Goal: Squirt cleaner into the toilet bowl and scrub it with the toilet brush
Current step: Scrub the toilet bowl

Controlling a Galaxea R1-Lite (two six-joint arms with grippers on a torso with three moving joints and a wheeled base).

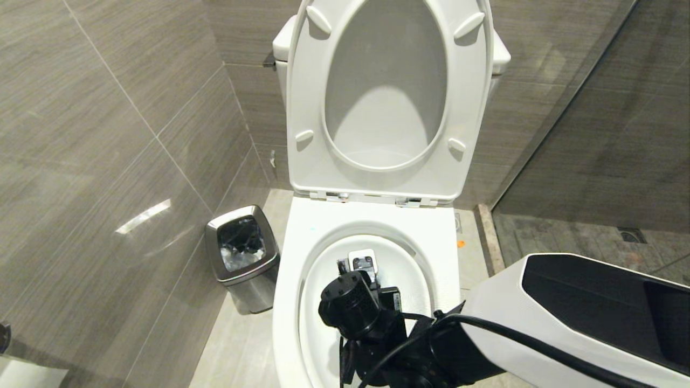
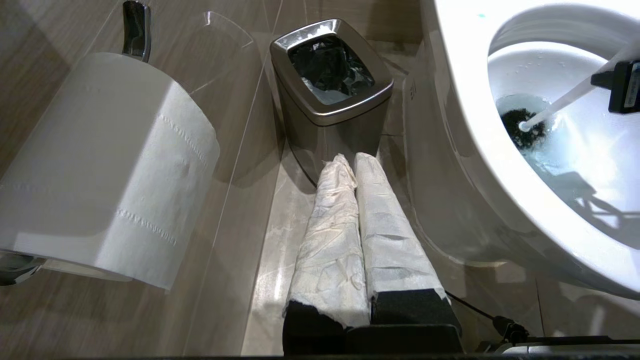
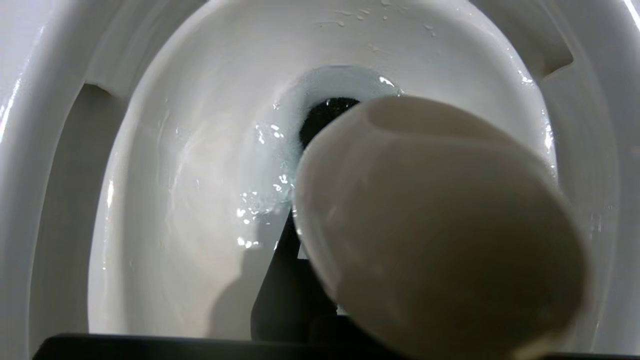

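Handle first: the white handle of the toilet brush (image 3: 440,225) fills the right wrist view closest to the lens, its rounded flat tip toward the camera, so the right gripper (image 1: 362,265) is clamped around it near the top end; from the head view that gripper reaches down over the toilet bowl (image 1: 302,302) from the robot's right side. The handle's long axis runs on from the grip, slanting down into the basin; in the left wrist view it shows as a pale rod ending in the black bristle head (image 2: 522,129), which sits at the drain in the water at the bottom. Cleaner (image 2: 560,145) tints that water a faint turquoise around the bristles. So the bristles lie below and ahead of the right gripper, along the line of the handle; scrubbing, I judge, means sweeping that far end round the wet walls while the grip stays high. Left gripper (image 2: 357,172), its wrapped fingers pressed together and holding nothing, hangs outside the bowl near the steel bin (image 2: 332,85), well apart from the brush; beyond, the seat and lid (image 1: 385,97) stand raised.
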